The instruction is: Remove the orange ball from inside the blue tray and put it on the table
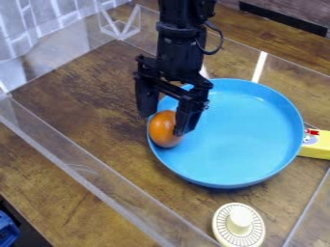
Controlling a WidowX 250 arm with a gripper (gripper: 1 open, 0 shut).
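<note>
The orange ball [162,129] lies inside the blue tray [245,145], against its left rim. My black gripper [169,113] hangs straight down over the ball with its fingers [145,102] spread wide, one on each side of the ball. The jaws are open and not pressing on the ball. The dark wood-grain table [91,106] under its glossy cover stretches to the left of the tray.
A yellow block [315,144] sits just past the tray's right rim. A small cream round disc [238,223] lies on the table near the front. A clear plastic wall [52,154] runs along the left and front.
</note>
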